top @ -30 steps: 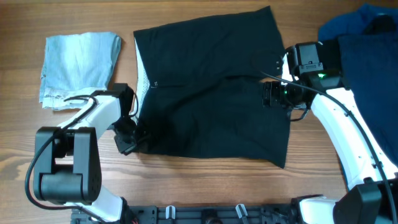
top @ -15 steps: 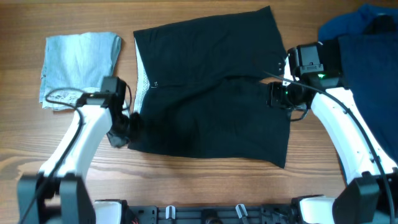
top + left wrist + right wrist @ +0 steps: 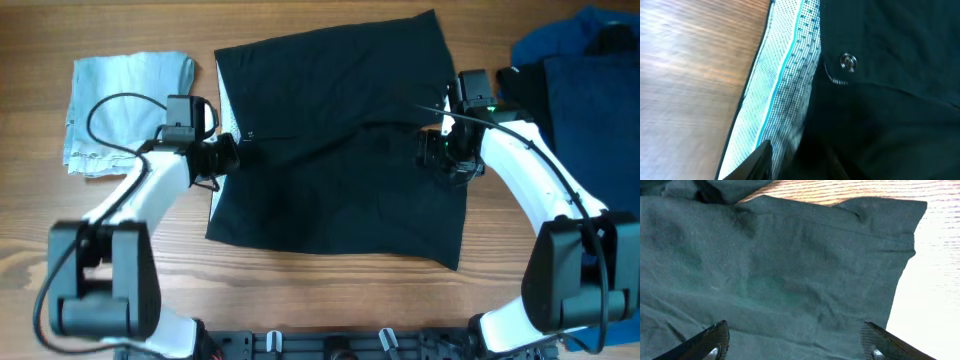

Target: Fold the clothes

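Observation:
The black shorts (image 3: 340, 150) lie spread flat in the middle of the table, with the waistband to the left and the leg hems to the right. My left gripper (image 3: 225, 155) is at the waistband's edge. In the left wrist view one fingertip (image 3: 762, 155) rests on the white-and-teal inner lining (image 3: 785, 75), near a metal snap (image 3: 848, 62). The other finger is lost against the black cloth. My right gripper (image 3: 440, 155) is open just above the shorts' right side. Its two fingers (image 3: 795, 347) straddle flat fabric (image 3: 790, 270) near the hem corner.
A folded pale-blue denim piece (image 3: 130, 100) lies at the far left. A pile of dark blue garments (image 3: 590, 90) lies at the far right, close to my right arm. Bare wooden table (image 3: 300, 290) runs along the front edge.
My left gripper moved from the shorts' lower-left corner up to the middle of the waistband. My right gripper moved down over the shorts' right edge.

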You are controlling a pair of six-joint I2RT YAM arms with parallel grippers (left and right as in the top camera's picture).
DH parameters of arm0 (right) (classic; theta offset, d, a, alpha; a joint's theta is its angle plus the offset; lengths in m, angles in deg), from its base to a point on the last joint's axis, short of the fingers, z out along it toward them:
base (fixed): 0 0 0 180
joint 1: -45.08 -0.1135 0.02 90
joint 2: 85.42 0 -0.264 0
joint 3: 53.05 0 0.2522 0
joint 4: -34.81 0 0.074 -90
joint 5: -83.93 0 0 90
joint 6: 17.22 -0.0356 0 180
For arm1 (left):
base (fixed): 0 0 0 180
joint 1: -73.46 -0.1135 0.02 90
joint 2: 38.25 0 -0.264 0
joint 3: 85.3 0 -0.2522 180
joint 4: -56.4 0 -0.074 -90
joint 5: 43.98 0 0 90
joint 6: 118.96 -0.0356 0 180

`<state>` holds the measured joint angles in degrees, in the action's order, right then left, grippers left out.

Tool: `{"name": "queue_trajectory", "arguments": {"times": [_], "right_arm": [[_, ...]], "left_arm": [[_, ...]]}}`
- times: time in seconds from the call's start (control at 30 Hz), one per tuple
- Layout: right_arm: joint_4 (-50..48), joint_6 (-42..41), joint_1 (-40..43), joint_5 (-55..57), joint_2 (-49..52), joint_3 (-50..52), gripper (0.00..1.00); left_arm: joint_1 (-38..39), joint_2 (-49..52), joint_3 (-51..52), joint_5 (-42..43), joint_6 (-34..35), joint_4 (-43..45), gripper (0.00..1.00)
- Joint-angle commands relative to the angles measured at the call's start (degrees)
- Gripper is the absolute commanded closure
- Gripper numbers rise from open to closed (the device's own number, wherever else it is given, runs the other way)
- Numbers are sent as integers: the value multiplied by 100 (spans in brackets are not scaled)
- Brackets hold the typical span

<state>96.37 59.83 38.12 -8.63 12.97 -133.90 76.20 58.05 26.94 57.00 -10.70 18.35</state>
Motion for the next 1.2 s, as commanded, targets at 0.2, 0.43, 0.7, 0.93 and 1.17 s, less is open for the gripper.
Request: {"name": "queue_trajectory", "arguments": {"times": [0.2, 0.43, 0.7, 0.93, 1.17], "right_arm": [[118, 96, 13, 24, 57, 42, 14], [116, 98, 13, 133, 57, 42, 13], [-17, 94, 15, 129, 57, 42, 10], [-588, 313, 181, -402, 66, 42, 61], [-804, 398, 190, -780, 103, 48, 89]], "left_arm": [[-59, 409, -90, 503, -157, 361, 96], [-638, -72, -125, -188, -111, -229, 96], [-634, -50, 103, -221, -111, -404, 82], [-634, -144, 173, -249, -87, -254, 91], [-634, -334, -479, 605, 131, 404, 92]]}}
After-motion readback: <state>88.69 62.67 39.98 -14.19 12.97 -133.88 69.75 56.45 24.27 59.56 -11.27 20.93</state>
